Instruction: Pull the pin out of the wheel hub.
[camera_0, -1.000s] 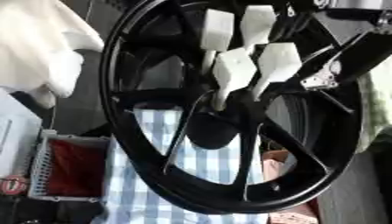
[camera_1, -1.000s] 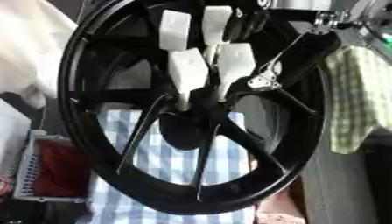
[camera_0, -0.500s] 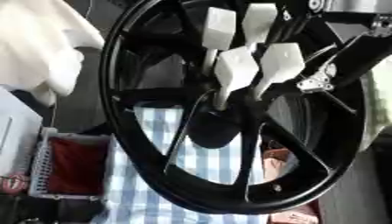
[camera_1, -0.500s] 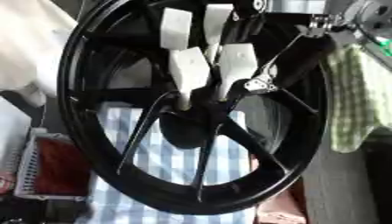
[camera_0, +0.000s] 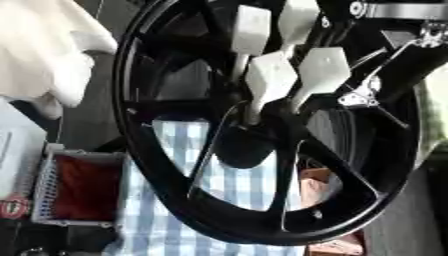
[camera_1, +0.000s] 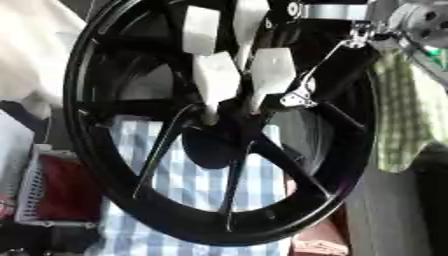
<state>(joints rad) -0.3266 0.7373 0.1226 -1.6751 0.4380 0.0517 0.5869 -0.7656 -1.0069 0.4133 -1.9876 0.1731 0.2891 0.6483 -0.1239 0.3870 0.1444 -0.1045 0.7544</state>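
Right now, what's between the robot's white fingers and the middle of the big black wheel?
Nothing shows between them. In the left eye view the right hand's white fingers reach down to the wheel's hub, their tips right at it. The pin cannot be made out.

Nothing readable anywhere here, no word, number or brand. The black wheel (camera_0: 262, 125) carries no lettering. A red-and-white round mark (camera_0: 10, 207) sits at the near left, too blurred to read.
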